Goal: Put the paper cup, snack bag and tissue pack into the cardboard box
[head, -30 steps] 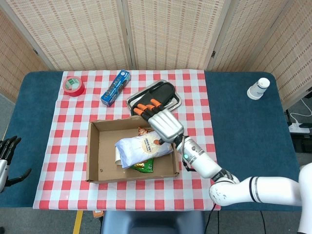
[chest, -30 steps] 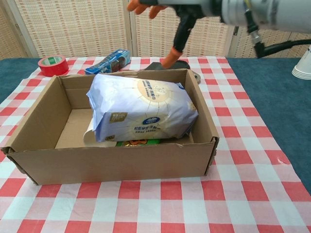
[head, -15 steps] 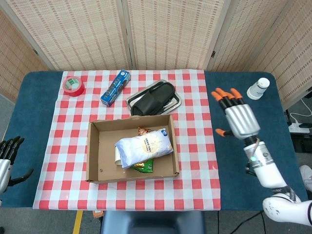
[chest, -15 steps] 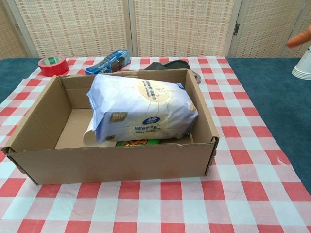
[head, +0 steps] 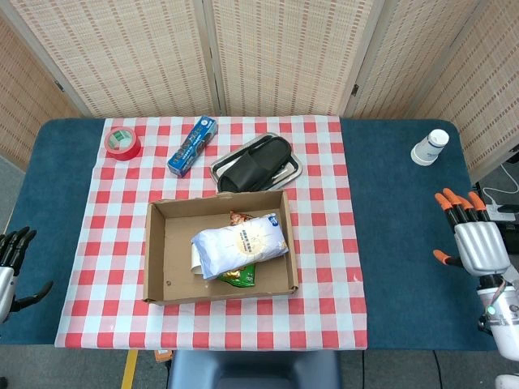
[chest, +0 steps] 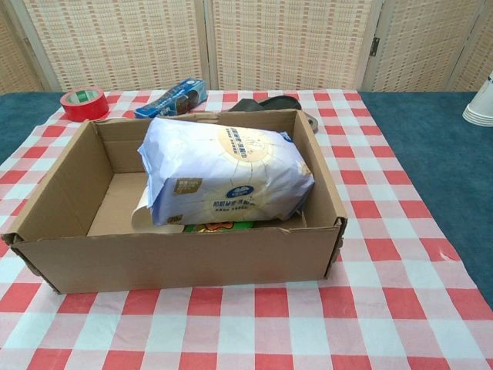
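Withdrawn from the brown cardboard box (head: 158,255), the right hand (head: 478,243) hovers empty, fingers spread; left hand (head: 10,258) likewise. White-blue tissue pack (chest: 227,181), print unreadable, lies inside atop the snack bag (head: 239,275). White paper cup (head: 430,147) stands far right.

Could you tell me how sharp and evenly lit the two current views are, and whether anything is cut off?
Head view: even, soft light, sharp throughout; the right hand sits near the frame's edge. Chest view: the cardboard box is crisp, with mild sheen on the tissue pack; the paper cup is cropped at the right border.
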`<state>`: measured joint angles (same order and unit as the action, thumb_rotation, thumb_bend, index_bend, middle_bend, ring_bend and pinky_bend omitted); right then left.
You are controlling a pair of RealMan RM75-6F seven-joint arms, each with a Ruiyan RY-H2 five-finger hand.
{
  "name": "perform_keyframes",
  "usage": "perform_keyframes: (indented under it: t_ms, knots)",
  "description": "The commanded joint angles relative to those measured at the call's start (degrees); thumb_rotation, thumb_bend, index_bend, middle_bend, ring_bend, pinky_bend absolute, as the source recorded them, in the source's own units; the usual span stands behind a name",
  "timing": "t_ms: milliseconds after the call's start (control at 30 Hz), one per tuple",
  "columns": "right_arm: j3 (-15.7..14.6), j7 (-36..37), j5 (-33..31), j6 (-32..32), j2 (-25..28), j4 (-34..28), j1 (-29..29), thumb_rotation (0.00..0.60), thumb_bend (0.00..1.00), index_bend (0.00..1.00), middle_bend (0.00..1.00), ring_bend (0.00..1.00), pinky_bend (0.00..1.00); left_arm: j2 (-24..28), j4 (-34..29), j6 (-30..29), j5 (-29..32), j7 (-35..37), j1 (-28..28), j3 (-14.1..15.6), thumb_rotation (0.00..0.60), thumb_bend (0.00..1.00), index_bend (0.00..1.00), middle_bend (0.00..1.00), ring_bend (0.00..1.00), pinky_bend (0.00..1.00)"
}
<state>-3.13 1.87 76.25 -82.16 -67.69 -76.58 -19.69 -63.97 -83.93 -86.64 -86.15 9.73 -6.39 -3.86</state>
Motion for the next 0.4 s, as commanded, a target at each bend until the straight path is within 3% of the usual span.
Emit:
perform_keyframes:
  t_ms: [33, 400]
  knots:
    - [-0.5, -0.7, 2.1, -2.1, -2.6, 2.7, 2.5, 0.6, 0.0, 0.0, 0.0, 0.0, 0.0, 0.0, 0.0, 0.3, 0.1, 0.0, 0.0, 0.1, 0.6, 0.22, 0.0, 0.0, 0.0, 0.0]
    - [1.8, 0.2, 4.2, -1.7, -6.1, 6.9, 4.5, 0.6, 0.0, 0.0, 0.0, 0.0, 0.0, 0.1, 0.1, 1.0, 0.4, 0.1, -0.3, 0.0, 0.6, 0.22, 0.0, 0.0, 0.0, 0.0]
